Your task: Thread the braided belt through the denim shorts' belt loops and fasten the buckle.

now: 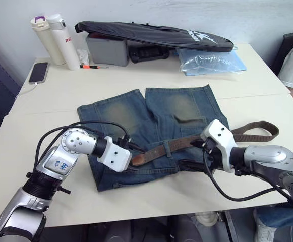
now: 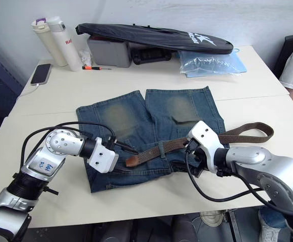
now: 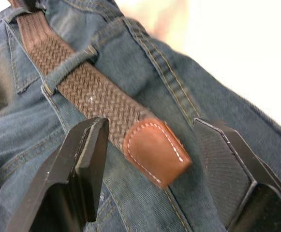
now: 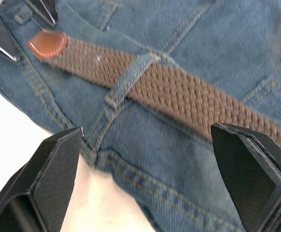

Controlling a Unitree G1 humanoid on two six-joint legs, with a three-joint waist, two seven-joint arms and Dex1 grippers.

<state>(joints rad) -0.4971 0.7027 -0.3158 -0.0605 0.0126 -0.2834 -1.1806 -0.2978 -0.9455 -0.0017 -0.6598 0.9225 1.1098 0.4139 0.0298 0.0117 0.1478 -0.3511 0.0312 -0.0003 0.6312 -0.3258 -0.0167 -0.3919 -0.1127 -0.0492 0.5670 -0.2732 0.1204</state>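
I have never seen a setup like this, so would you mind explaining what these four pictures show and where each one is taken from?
This is a humanoid robot with two arms, working at a pale table. The two wide pictures come from a stereo camera on its head, looking down over its arms. The two close-ups come from cameras on its wrists, looking along each gripper's black fingers.

On the table lie denim shorts with a braided belt along the waistband. The belt passes under a belt loop, and its leather tip lies free on the denim.

The left gripper has its jaws open on either side of that tip. The right gripper has its jaws open over the belt further along. Neither holds anything.

At the back stand two bottles, a phone, a black bag and a blue plastic bag.
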